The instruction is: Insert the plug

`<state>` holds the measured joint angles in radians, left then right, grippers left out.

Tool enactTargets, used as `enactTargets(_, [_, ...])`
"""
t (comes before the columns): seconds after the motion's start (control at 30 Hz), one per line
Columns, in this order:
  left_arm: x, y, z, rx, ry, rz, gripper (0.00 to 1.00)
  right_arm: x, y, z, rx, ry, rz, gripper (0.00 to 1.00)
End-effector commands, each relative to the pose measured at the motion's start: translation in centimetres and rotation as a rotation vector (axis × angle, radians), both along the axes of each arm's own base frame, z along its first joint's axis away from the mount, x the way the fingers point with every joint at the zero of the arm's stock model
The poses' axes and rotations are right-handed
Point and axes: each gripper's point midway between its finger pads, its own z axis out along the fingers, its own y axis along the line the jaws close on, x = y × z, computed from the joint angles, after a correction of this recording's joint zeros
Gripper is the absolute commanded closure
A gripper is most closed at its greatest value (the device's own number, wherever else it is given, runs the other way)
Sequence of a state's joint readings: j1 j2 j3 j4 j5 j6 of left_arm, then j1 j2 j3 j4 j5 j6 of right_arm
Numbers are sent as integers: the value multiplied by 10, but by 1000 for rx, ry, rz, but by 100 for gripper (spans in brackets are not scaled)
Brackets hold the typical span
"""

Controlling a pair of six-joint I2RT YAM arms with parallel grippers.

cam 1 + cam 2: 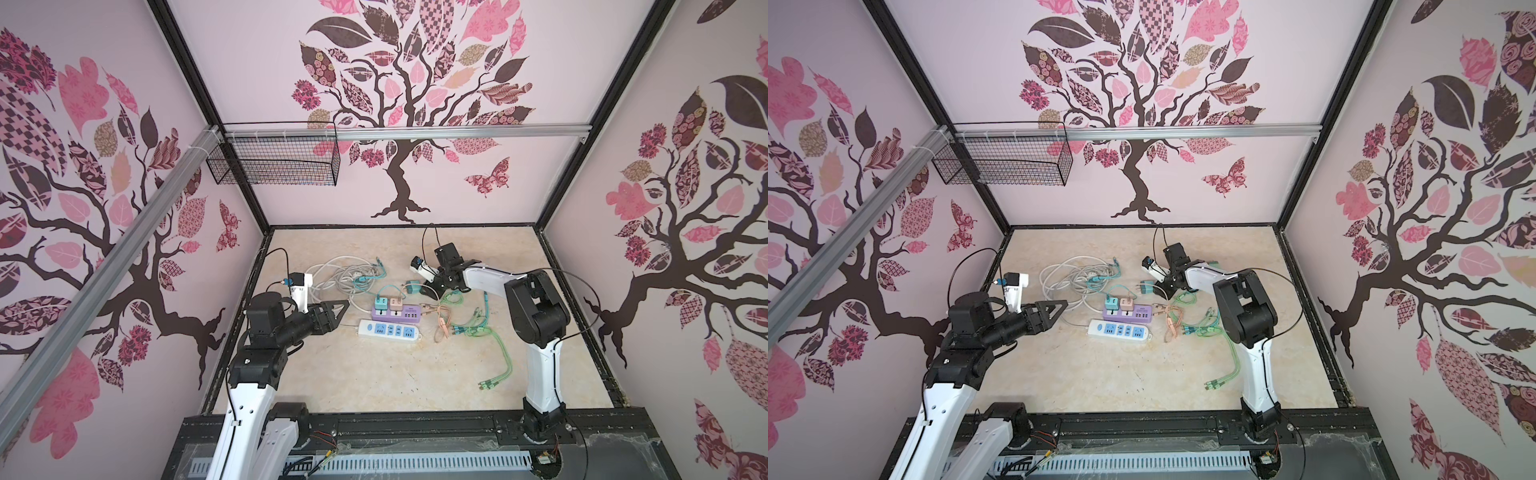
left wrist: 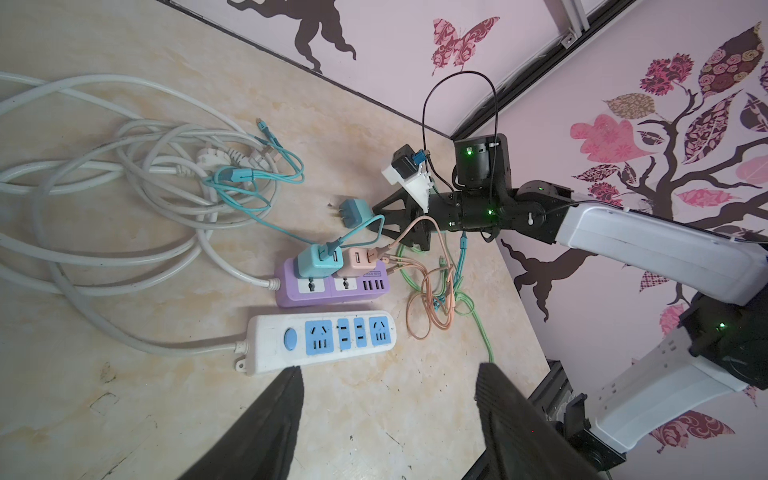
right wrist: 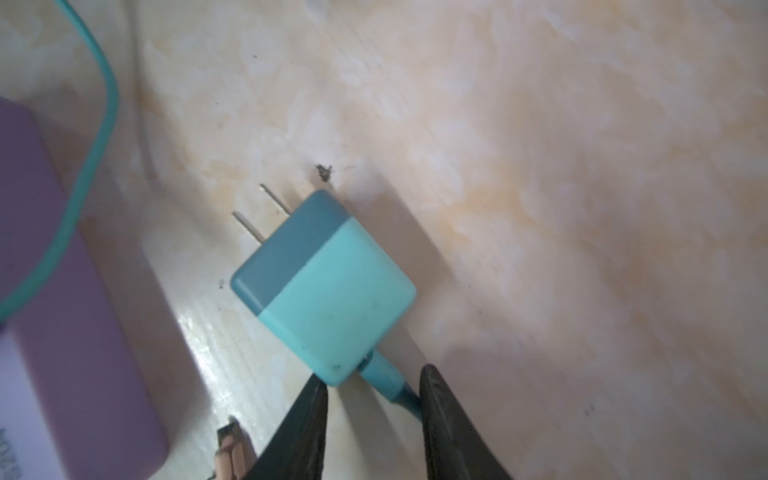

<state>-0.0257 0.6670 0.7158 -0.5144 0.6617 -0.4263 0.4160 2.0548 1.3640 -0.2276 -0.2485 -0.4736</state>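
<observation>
On the table (image 2: 124,415), near the purple power strip (image 2: 332,286), we see the loose blue-green plug (image 3: 324,286) lying flat, with its 2 metal pins sticking out sideways, away from the right pincer (image 3: 374,374). That pincer is low at the back end of the plug, where the blue-green cable (image 3: 388,382) comes out. Its 2 fingers stand a bit apart, 1 on each side of that back corner, and they are not squeezing the plug, so we call it partly open with nothing held. We think it sits there to grab the plug from behind, so the pins stay free to go into a socket. The left pincer (image 2: 390,368) hangs above the table near the white power strip (image 2: 320,338), wide open and empty; we guess it waits to hold a strip steady. The purple strip already has a blue-green charger (image 2: 318,262) and a pink charger (image 2: 361,259) pushed in, with 2 sockets free beside them, and the white strip has 4 free blue sockets. We see a small label on the purple strip, but its writing is too small and blurry for us to read.
</observation>
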Motion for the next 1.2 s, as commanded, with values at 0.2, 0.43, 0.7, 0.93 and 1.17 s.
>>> enactTargets(0.2, [-6, -1, 6, -38, -22, 1, 30, -26, -8, 34, -35, -98, 112, 35])
enactTargets(0.43, [-8, -1, 10, -43, -30, 4, 31, 11, 4, 72, -53, -196, 155, 30])
enactTargets(0.7, [-9, -1, 10, -38, -30, 6, 30, 38, 6, 70, 126, 73, -384, 35])
enactTargets(0.93, [-9, -1, 8, -24, -26, 1, 31, 1, 9, 40, 127, 182, -553, 33])
enactTargets(1.17, [-6, -2, 7, -39, -30, -2, 30, -5, 24, 37, 140, 209, -697, 29])
